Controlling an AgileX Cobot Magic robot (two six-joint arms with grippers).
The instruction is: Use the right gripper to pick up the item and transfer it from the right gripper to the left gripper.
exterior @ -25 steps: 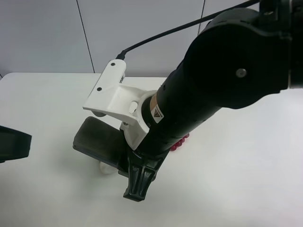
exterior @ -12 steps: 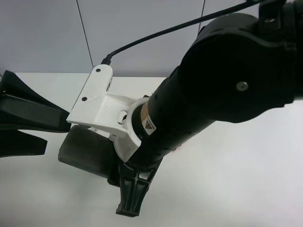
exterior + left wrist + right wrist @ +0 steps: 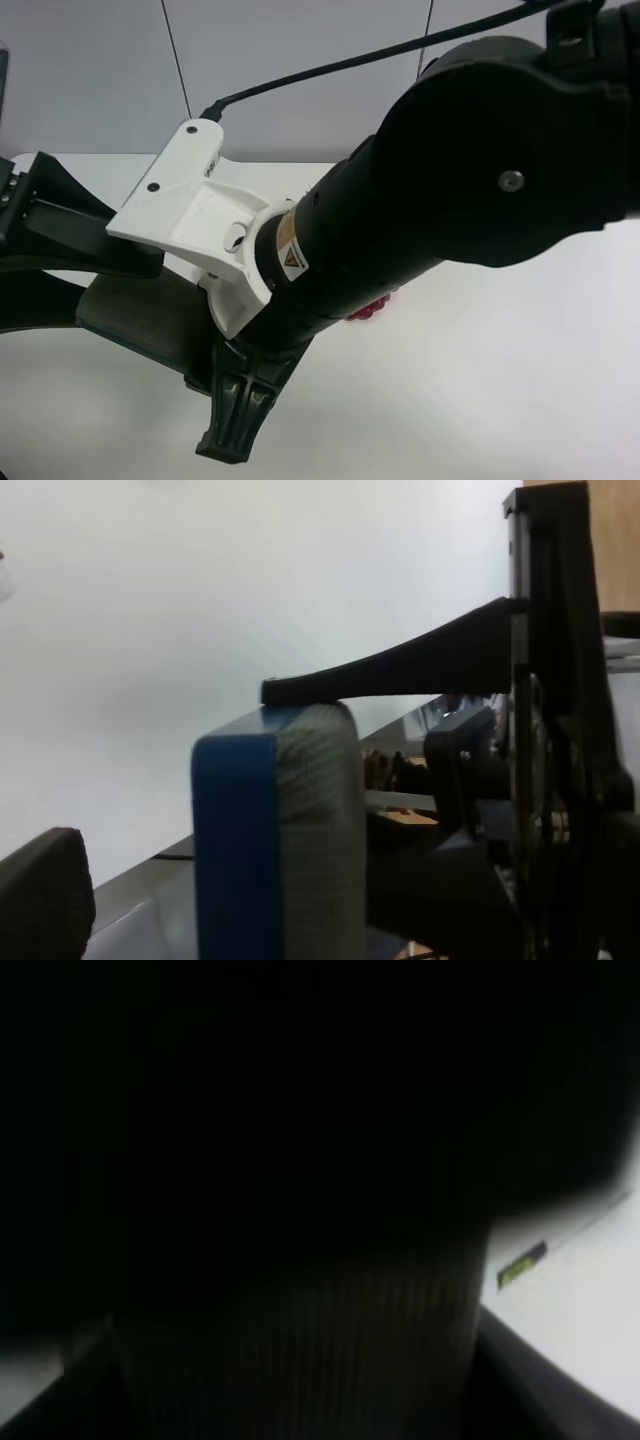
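Observation:
The item [image 3: 135, 318], a flat block with a dark grey felt top and a blue base, is held off the table by my right gripper [image 3: 215, 375], the black claw below the white bracket [image 3: 190, 215]. The right gripper is shut on it. My left gripper [image 3: 100, 290] comes in from the exterior high view's left, open, with one finger on each side of the item's free end. In the left wrist view the item [image 3: 275, 840] stands edge-on between the left fingers [image 3: 400, 670], with the upper fingertip at its edge and the lower finger apart from it. The right wrist view is almost black, and the item [image 3: 300, 1360] fills it.
A red grape bunch [image 3: 368, 310] peeks out under the right arm on the white table [image 3: 520, 380]. A grey wall stands behind. The thick right arm [image 3: 480, 160] fills the upper right of the exterior high view. The white bottle is hidden.
The right arm has carried the item toward the exterior high view's left. The left gripper has come in from that side, and its open fingers now straddle the item.

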